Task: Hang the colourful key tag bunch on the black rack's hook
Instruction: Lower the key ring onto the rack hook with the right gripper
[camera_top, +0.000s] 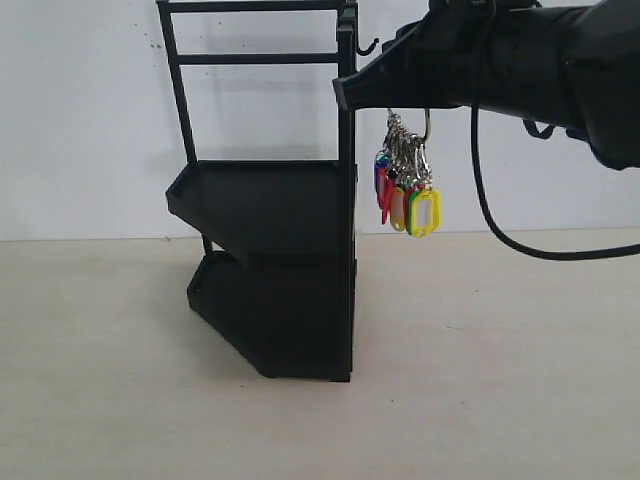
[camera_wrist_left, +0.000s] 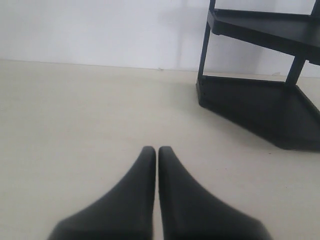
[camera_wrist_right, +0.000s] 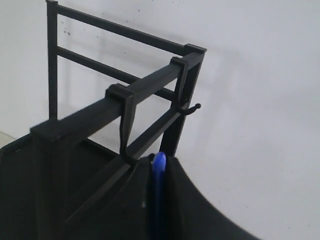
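The black rack (camera_top: 270, 250) stands on the table against the white wall, and a small hook (camera_top: 368, 46) sticks out near its top right corner. My right gripper (camera_top: 345, 93) reaches in from the upper right, just below that hook, with its tips at the rack's side post. The colourful key tag bunch (camera_top: 408, 190) dangles under it beside the rack. In the right wrist view the gripper (camera_wrist_right: 159, 164) is shut on the bunch's blue wire loop (camera_wrist_right: 158, 172), close under a clip-on hook (camera_wrist_right: 125, 145). A second hook (camera_wrist_right: 190, 108) sits further along the bar. My left gripper (camera_wrist_left: 157, 151) is shut and empty, low over the table.
The rack's lower trays (camera_wrist_left: 260, 100) lie ahead of the left gripper, off to one side. A black cable (camera_top: 500, 235) loops down from the right arm. The pale tabletop (camera_top: 500, 380) stretches around the rack, with the white wall behind.
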